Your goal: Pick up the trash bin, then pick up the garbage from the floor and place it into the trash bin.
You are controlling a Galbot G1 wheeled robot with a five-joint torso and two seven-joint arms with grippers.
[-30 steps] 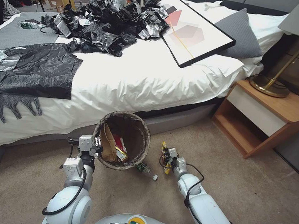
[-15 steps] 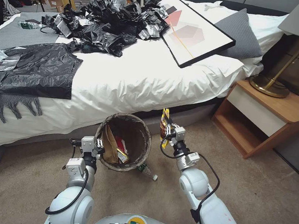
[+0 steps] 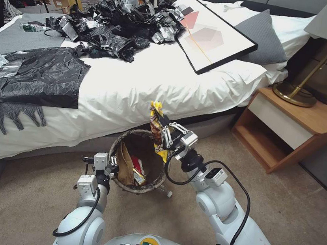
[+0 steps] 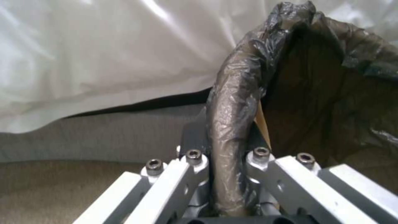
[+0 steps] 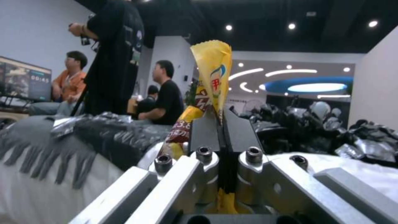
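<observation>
— Wrapper (image 3: 156, 126): what's it like, and where?
— Yellow with red-brown print, crinkled, standing tall above the bin's (image 3: 155, 183) far-right rim. The right gripper (image 3: 164, 135) is clamped flat on its middle; the right wrist view shows the pads pressed together with the yellow top poking out.
— And the bin?
— Round, lined with a dark bag, tilted toward the robot. A brown paper bag (image 3: 125, 166) and red packets lie inside. The left gripper (image 3: 112, 166) pinches the near-left rim, its fingers (image 4: 192, 165) closed either side of the bag-covered edge.
— Floor and room?
— Beige carpet (image 3: 298, 218), a bed (image 3: 152, 81) just behind the bin, black bags (image 3: 119, 25) heaped on it, a nightstand (image 3: 290, 126) to the right.
</observation>
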